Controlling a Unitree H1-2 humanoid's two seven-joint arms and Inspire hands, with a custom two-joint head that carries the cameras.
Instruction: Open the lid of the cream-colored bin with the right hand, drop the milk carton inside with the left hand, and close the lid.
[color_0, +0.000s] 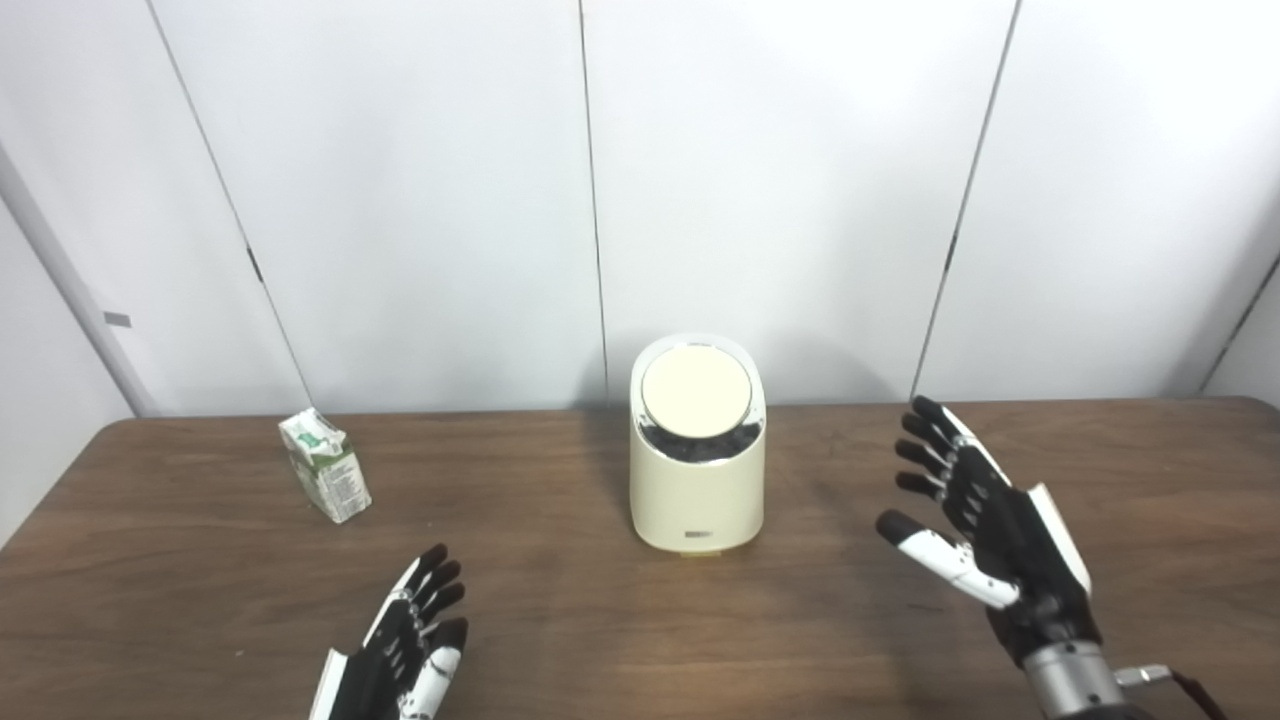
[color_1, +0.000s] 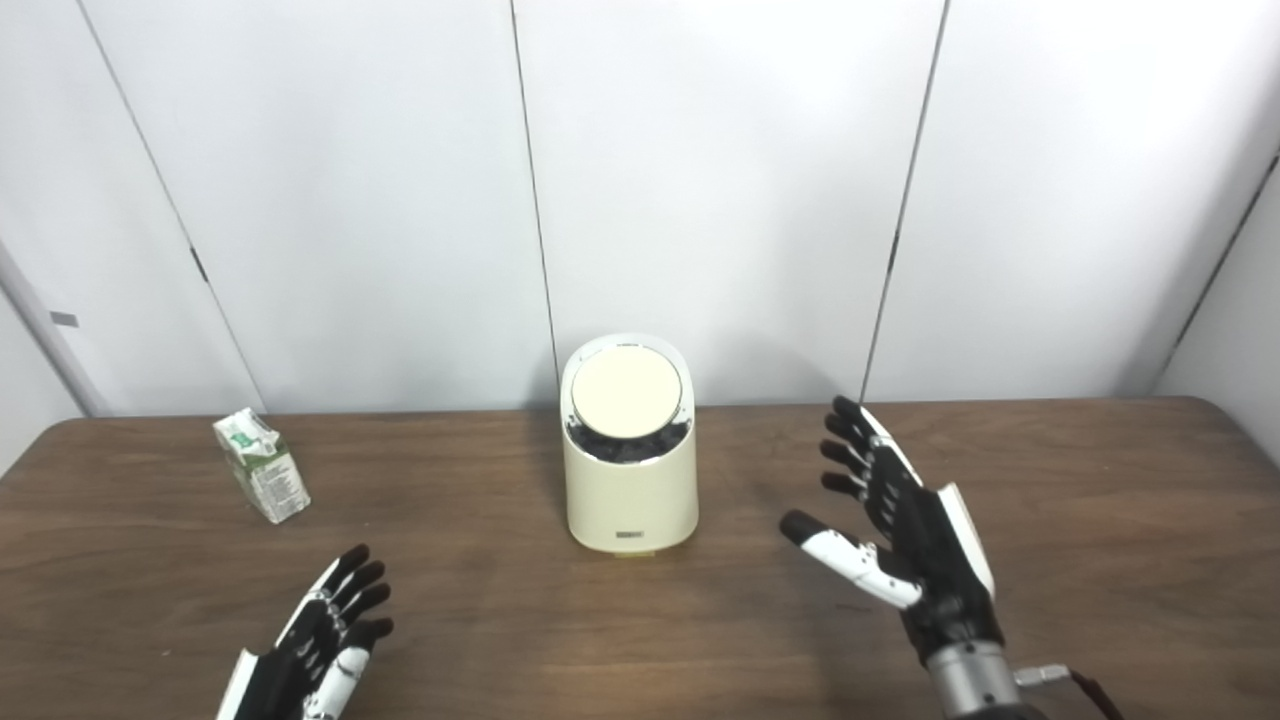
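Note:
The cream-colored bin (color_0: 697, 490) stands at the middle of the brown table, its round lid (color_0: 696, 392) closed and tilted toward me. The milk carton (color_0: 324, 465), white and green, stands tilted at the left, far from the bin. My right hand (color_0: 975, 520) is open and raised to the right of the bin, palm facing it, apart from it. My left hand (color_0: 410, 640) is open and low near the table's front edge, in front of and to the right of the carton, holding nothing.
The table (color_0: 200, 580) is backed closely by a white panelled wall (color_0: 780, 180). Its far edge runs just behind the bin.

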